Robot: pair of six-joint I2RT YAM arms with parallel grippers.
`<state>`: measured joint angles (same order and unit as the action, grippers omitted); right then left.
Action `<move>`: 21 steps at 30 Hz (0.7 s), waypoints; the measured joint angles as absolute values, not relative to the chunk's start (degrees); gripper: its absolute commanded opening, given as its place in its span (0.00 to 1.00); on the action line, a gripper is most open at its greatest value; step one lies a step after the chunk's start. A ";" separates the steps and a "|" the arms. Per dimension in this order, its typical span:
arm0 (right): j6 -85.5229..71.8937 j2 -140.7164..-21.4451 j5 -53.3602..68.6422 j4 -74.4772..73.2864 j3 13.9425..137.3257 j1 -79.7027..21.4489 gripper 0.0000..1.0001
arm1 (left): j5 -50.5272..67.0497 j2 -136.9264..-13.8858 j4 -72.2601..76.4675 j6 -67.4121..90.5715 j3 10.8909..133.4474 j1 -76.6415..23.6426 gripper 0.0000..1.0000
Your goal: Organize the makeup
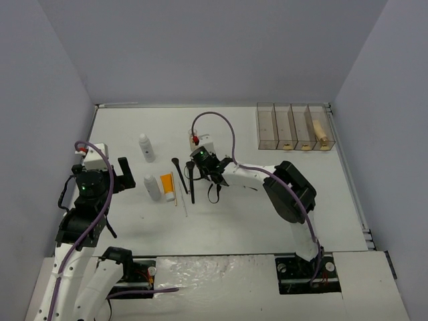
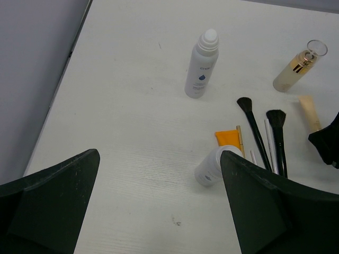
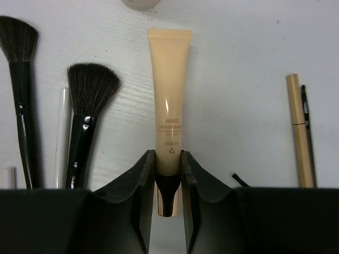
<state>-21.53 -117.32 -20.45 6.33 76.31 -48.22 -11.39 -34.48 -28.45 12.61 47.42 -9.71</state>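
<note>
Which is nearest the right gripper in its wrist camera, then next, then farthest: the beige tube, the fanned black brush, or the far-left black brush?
1. beige tube: centre, between the fingers of the right gripper.
2. fanned black brush: on the table just left of the tube.
3. far-left black brush: at the left edge, beyond the fanned one.
</note>
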 measured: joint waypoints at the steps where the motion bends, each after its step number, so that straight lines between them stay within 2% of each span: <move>1: -20.16 -115.85 -19.85 5.55 76.23 -47.80 0.00 | -11.38 -34.50 -28.45 12.62 47.42 -9.68 0.97; 6: -11.29 -104.33 -15.80 2.14 76.68 -40.09 0.00 | -10.94 -34.60 -28.45 12.64 47.42 -9.67 0.97; 11: 0.18 -96.41 -11.43 -0.35 80.52 -23.22 0.00 | -10.39 -34.95 -28.45 12.67 47.42 -9.67 0.97; 16: 8.64 -95.41 -7.93 -2.82 82.51 -8.06 0.00 | -10.31 -35.26 -28.47 12.66 47.42 -9.67 0.97; 21: 15.02 -99.95 -1.82 -4.31 86.80 2.56 0.00 | -10.08 -35.29 -28.47 12.67 47.42 -9.67 0.97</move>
<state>15.02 -99.95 -1.82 -4.31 86.80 2.56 -10.08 -35.29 -28.47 12.67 47.42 -9.67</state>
